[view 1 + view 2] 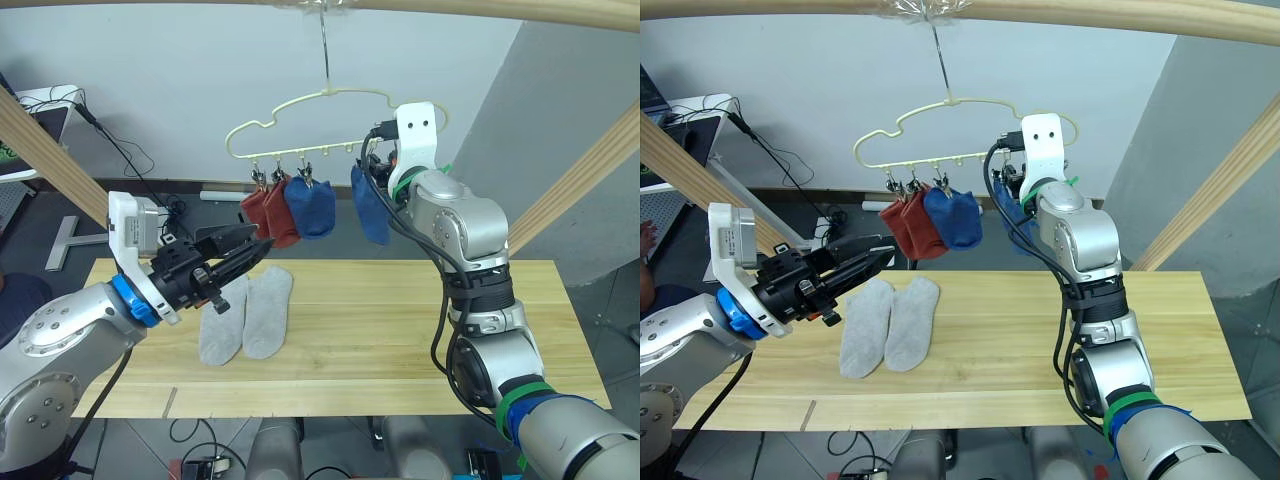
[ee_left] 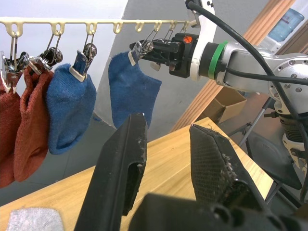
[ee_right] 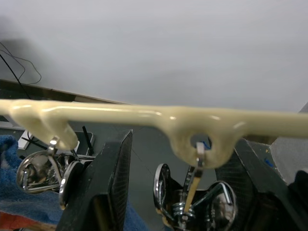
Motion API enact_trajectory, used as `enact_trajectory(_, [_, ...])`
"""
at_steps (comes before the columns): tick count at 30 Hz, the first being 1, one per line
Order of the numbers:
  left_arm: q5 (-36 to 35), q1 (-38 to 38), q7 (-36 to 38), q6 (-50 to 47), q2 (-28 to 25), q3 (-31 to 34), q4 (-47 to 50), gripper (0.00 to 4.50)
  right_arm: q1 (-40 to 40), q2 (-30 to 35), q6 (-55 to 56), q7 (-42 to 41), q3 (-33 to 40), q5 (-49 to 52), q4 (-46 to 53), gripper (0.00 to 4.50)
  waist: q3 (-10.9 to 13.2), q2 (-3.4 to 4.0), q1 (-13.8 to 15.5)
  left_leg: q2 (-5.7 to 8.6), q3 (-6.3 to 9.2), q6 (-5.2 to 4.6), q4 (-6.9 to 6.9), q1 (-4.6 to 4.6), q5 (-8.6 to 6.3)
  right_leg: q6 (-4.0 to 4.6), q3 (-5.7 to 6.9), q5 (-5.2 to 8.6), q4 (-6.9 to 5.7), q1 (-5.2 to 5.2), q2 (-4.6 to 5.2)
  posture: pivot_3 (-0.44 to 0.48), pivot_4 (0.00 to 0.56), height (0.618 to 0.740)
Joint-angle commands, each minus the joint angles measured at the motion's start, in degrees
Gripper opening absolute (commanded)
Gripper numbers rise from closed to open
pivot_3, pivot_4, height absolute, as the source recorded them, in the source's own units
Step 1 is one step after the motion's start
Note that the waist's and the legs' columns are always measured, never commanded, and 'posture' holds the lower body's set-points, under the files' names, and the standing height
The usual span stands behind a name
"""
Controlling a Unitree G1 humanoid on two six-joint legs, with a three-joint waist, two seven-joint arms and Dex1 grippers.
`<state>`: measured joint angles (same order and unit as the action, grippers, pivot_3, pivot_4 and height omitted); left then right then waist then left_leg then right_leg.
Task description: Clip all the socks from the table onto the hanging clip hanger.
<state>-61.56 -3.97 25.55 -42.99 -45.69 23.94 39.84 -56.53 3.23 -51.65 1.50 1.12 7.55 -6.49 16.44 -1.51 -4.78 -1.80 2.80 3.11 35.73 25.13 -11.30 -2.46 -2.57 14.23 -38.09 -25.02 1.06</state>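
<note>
The right arm (image 1: pixel 455 225) hides part of the second blue sock (image 1: pixel 368 212) and the clip hanger's (image 1: pixel 300 103) right end. The left gripper (image 1: pixel 240 250) covers the top of one grey sock (image 1: pixel 222 322).

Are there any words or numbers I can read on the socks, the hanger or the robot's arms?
No text can be read anywhere.
Pale yellow cloud-outlined wire clip hanger: no writing.
Rust red, blue and light grey knit socks: plain, no labels.
Pale wood plank table: no markings.
Small orange mark on the right tool: too small to read.
White block on the left arm's wrist: no readable label.
</note>
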Motion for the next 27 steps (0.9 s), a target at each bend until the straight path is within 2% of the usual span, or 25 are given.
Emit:
enact_trajectory(1, [0.2, -0.1, 0.1, 1.4, 0.2, 0.0, 1.6, 1.68, -1.4, 0.0, 0.6, 0.4, 0.9, -0.3, 2.7, 1.74, 0.0, 0.00, 0.0, 0.00, 0.00, 0.00, 0.00, 0.00, 0.00, 0.00, 0.00, 0.00, 0.00, 0.00, 0.00, -0.055, 0.285, 0.740])
enact_trajectory(27, [1.0, -0.8, 0.7, 1.6, 0.9, -1.0, 1.2, 1.68, -2.3, 0.4, 1.0, 1.2, 1.9, -0.4, 2.9, 1.74, 0.0, 0.00, 0.0, 0.00, 0.00, 0.00, 0.02, 0.00, 0.00, 0.00, 0.00, -0.01, -0.03, 0.00, 0.00, -0.067, 0.277, 0.740])
